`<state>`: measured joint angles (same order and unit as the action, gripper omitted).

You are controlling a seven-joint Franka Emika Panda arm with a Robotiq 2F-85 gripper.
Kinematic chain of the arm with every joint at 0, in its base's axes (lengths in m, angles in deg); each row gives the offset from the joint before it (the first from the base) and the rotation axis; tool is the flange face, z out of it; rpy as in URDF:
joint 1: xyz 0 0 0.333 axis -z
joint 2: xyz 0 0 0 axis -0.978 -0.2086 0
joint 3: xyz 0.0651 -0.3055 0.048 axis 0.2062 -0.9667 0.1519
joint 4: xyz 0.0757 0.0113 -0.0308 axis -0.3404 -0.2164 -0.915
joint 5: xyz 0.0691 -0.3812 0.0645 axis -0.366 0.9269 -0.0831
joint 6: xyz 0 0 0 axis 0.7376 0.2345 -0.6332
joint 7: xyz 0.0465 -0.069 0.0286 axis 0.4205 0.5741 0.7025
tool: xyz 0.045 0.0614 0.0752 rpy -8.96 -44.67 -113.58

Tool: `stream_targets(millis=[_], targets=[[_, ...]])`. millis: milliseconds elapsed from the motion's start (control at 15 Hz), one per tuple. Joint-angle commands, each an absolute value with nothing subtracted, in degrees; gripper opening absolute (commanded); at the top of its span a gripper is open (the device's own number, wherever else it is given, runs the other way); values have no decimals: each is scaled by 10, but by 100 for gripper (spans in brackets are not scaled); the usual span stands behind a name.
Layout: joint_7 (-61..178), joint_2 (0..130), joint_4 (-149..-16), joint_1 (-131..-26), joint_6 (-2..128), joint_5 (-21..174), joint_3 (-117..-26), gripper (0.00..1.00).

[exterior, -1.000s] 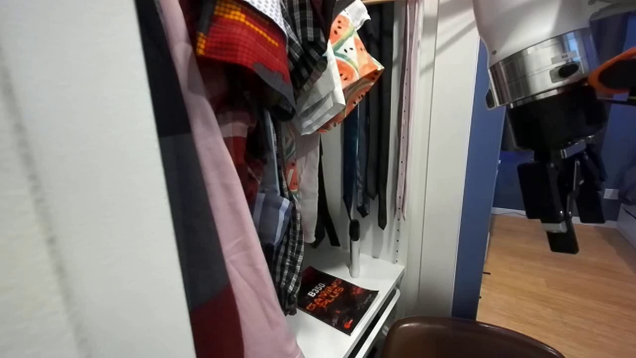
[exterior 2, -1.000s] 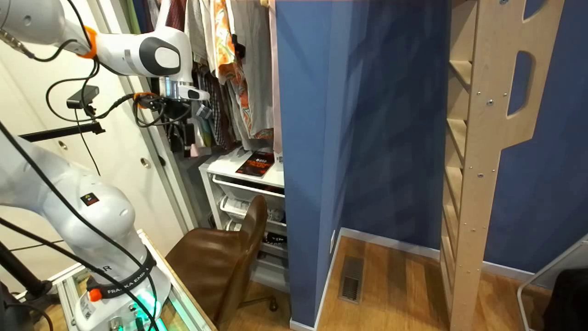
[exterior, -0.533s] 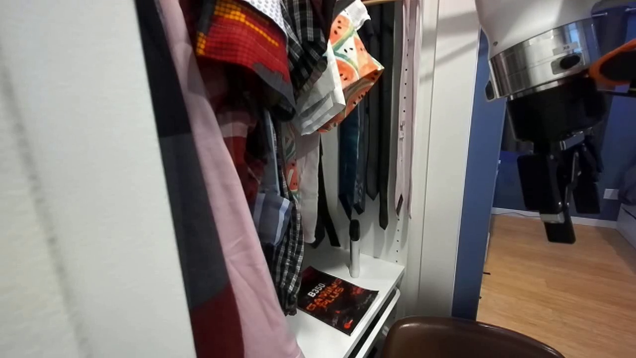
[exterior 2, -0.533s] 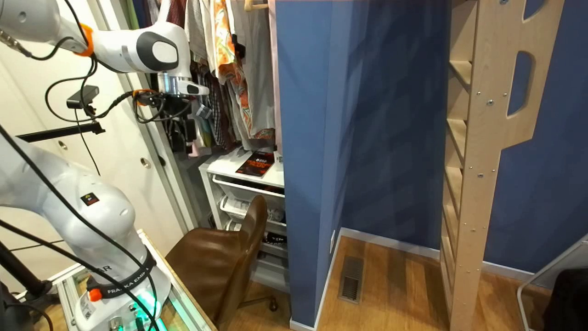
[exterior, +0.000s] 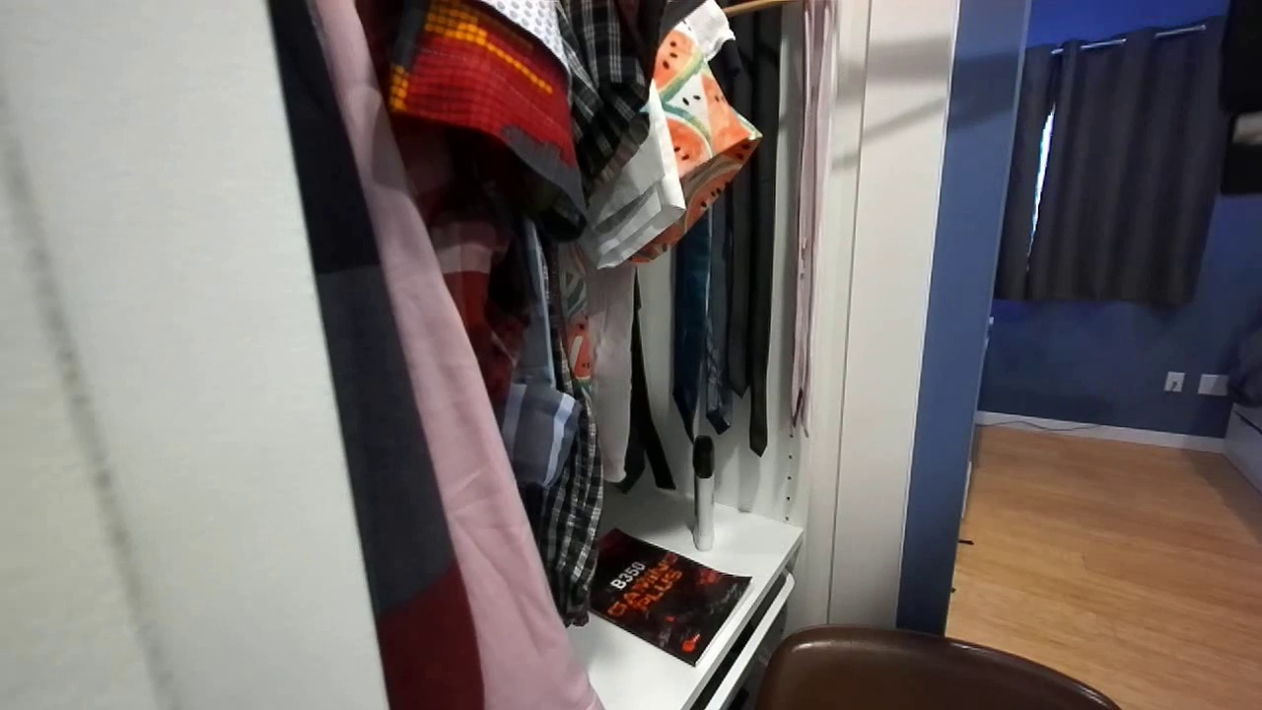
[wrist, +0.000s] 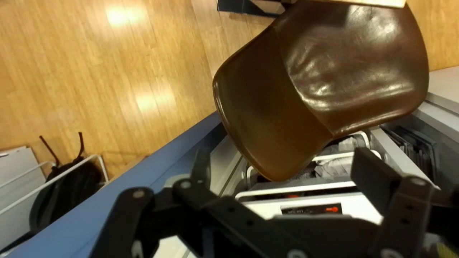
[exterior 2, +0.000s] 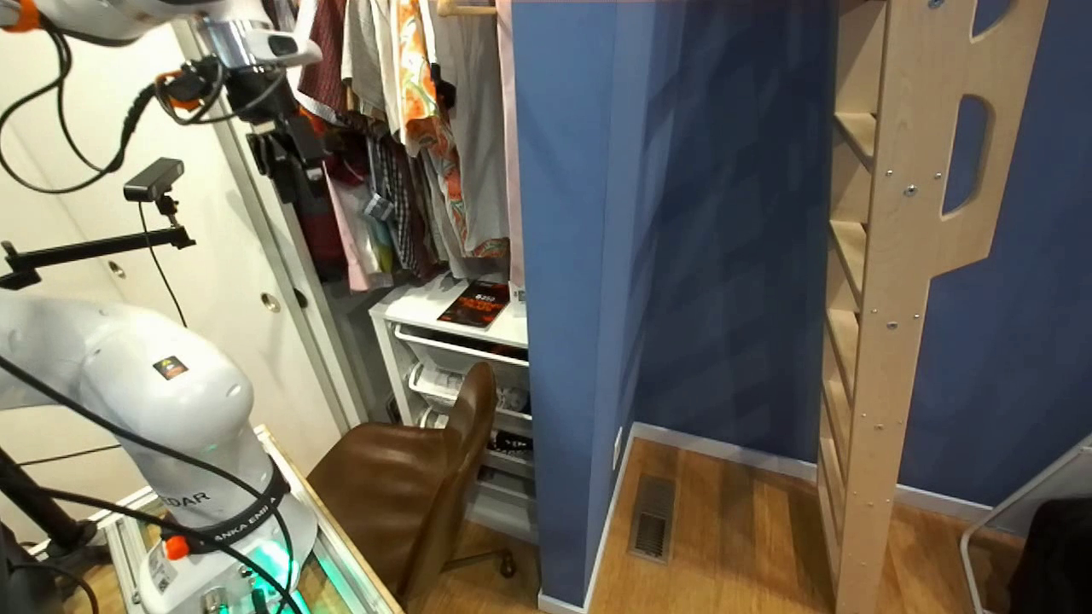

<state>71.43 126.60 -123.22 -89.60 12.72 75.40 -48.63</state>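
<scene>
My gripper (exterior 2: 288, 162) is raised in front of the hanging clothes (exterior 2: 397, 196) at the closet opening. In the wrist view its two fingers (wrist: 287, 172) stand wide apart with nothing between them. Below it, the wrist view shows a brown chair (wrist: 272, 107) and a black and red booklet (wrist: 311, 209), partly hidden by the gripper. The booklet lies on a white drawer unit (exterior 2: 409, 298), and also shows in an exterior view (exterior: 670, 597). A watermelon-print cloth (exterior: 705, 138) and several dark ties (exterior: 761, 296) hang above the unit. Only a dark piece at the right edge (exterior: 1244, 148) suggests the gripper there.
The chair's back (exterior 2: 465, 443) stands close before the drawers. A blue wall corner (exterior 2: 567, 298) borders the closet on one side, a white sliding door (exterior 2: 247, 273) on the other. A camera on a black bar (exterior 2: 153, 181) is near the arm. A wooden ladder (exterior 2: 879, 341) stands farther off.
The arm and gripper have risen and drawn back to the left in an exterior view, and have nearly left the frame elsewhere. The hanging ties sway slightly. Booklet and chair have not moved.
</scene>
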Motion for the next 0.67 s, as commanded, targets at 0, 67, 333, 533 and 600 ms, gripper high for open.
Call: stream_targets(millis=[0,67,333,533,600], targets=[[710,1278,-1220,-891,119,752,-483,100],[710,1283,-1221,-890,119,752,-482,100],[705,1275,-1218,-890,140,751,-492,100],[679,1288,-1156,-884,173,762,-521,100],[660,1288,-1133,-884,181,768,-530,100]])
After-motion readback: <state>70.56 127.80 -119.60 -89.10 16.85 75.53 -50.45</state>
